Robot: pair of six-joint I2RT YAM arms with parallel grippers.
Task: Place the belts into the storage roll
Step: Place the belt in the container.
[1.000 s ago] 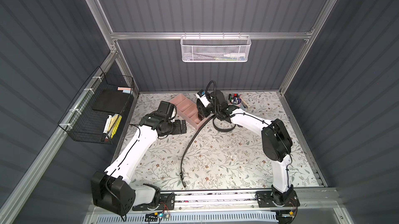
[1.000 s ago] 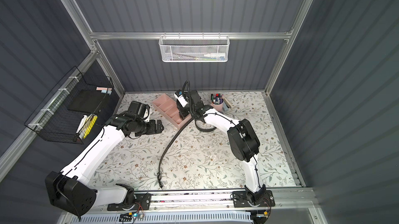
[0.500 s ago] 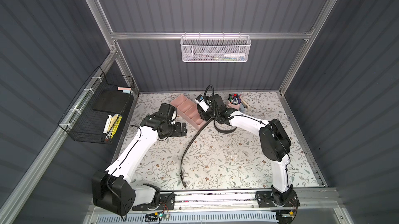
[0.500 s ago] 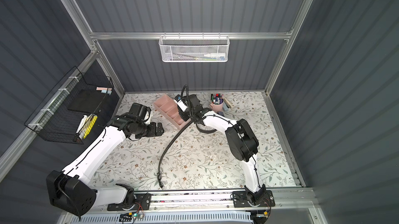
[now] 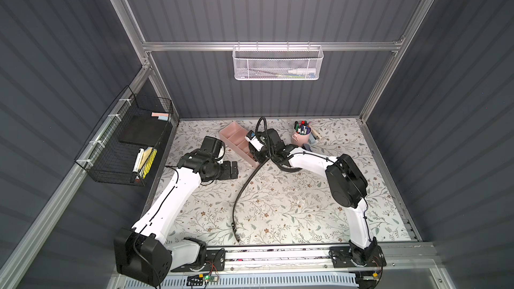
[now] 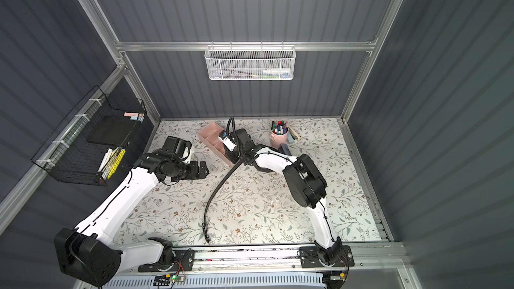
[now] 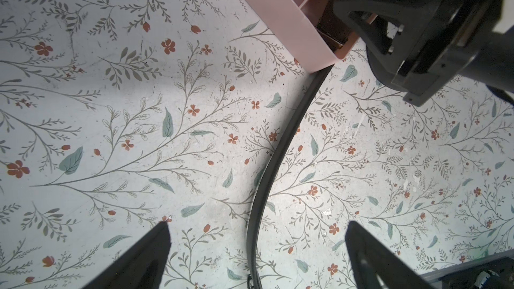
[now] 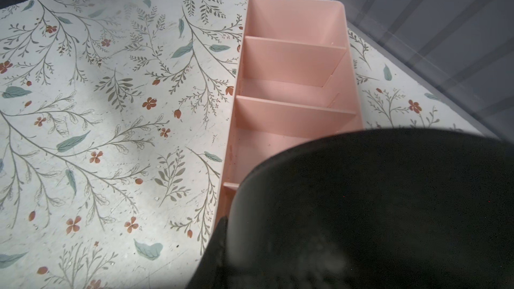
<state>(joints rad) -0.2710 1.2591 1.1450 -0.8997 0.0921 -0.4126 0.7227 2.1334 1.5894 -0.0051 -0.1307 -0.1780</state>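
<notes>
Right gripper [image 5: 258, 156]: hanging over the nearest end compartment of the storage roll [image 8: 292, 62], jaws pinching narrow, apparently grasping the long belt [image 5: 242, 190] by its far end; contact itself hidden.
Left gripper [image 7: 257, 226]: hovering high with jaws spread wide, straddling the strap's middle, touching nothing.
Belt position: trailing from the tray's near corner across the table [image 5: 292, 212], buckle end lying near the front rail; mostly outside.
Risk: stuffing it in uncoiled, leaving the tail hanging over the wall and springing back out; dragging or tipping the tray.
Obstacles: marker cup [image 5: 301, 137] standing just beside the right arm, inviting a knock.
Dark loop [image 5: 290, 168]: lying under the right forearm, possibly the second belt; cannot tell.
</notes>
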